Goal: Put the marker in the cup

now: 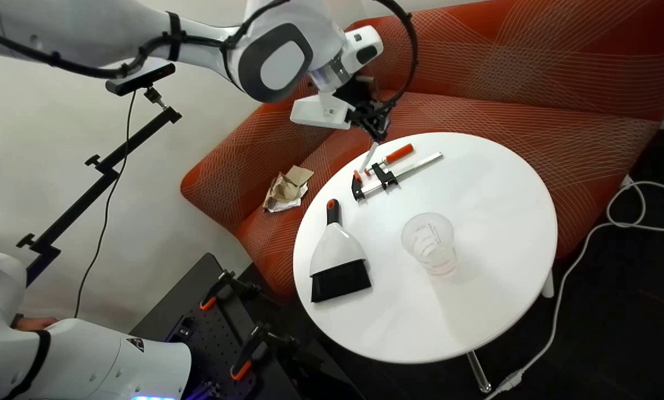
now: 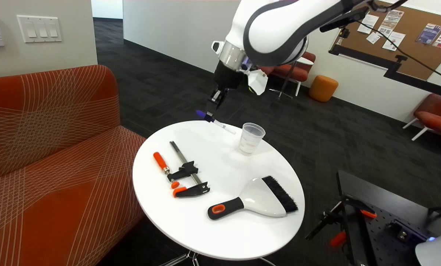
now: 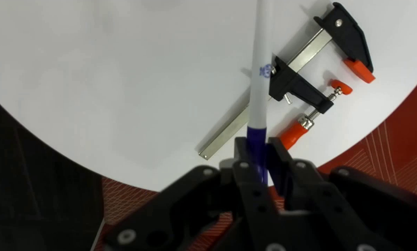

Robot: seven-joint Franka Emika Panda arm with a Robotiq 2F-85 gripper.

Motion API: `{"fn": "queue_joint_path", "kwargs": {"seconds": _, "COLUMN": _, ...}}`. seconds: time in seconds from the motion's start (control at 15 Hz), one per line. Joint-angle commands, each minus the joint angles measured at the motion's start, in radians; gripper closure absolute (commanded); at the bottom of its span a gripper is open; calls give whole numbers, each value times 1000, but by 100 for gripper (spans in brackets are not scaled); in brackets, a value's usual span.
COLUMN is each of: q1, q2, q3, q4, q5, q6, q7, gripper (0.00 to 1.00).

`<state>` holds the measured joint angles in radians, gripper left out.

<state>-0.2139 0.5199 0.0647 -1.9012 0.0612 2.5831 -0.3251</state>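
Note:
The marker has a white body and a dark purple end. It shows in both exterior views [image 1: 369,157] [image 2: 224,126] and in the wrist view [image 3: 260,87]. My gripper [image 1: 377,138] is shut on its purple end, which also shows in an exterior view [image 2: 209,117] and in the wrist view [image 3: 256,148]. The marker is tilted, its white end pointing down, near the table's rim. The cup is a clear tumbler standing upright on the table in both exterior views [image 1: 429,244] [image 2: 250,138], apart from the marker. I cannot make out the cup in the wrist view.
A bar clamp with an orange handle [image 1: 387,176] [image 2: 186,170] [image 3: 293,82] lies on the round white table [image 1: 493,183] near the gripper. A white dustpan brush [image 1: 337,250] [image 2: 262,197] also lies there. A red sofa [image 1: 504,105] borders the table.

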Motion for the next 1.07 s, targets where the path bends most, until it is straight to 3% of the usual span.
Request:
{"fn": "queue_joint_path", "kwargs": {"seconds": 0.0, "q1": 13, "q2": -152, "q3": -4, "q4": -95, "q5": 39, "q6": -60, "q7": 37, "gripper": 96}}
{"fn": "queue_joint_path", "kwargs": {"seconds": 0.13, "q1": 11, "q2": -190, "q3": 12, "q4": -107, "q5": 79, "q6": -85, "q7": 14, "gripper": 96}}
{"fn": "queue_joint_path", "kwargs": {"seconds": 0.2, "q1": 22, "q2": -125, "q3": -13, "q4": -56, "q5": 52, "q6": -57, "q7": 12, "gripper": 96}}
{"fn": "queue_joint_path", "kwargs": {"seconds": 0.27, "q1": 25, "q2": -139, "q3": -14, "q4": -60, "q5": 56, "q6": -61, "q7": 12, "gripper": 82}}
{"fn": "queue_joint_path", "kwargs": {"seconds": 0.53, "q1": 26, "q2": -125, "q3": -18, "q4": -60, "q5": 54, "q6": -60, "q7": 13, "gripper": 82}}
{"fn": "queue_joint_path", "kwargs": {"seconds": 0.6, "q1": 26, "q2": -123, "q3": -18, "q4": -59, "q5": 54, "q6": -60, "q7": 13, "gripper": 96}}
{"fn": "queue_joint_path", "kwargs": {"seconds": 1.0, "q1": 151, "q2": -98, "q3": -168, "q4": -91, "q5": -112, "q6": 152, "q7": 341, "gripper": 96}}
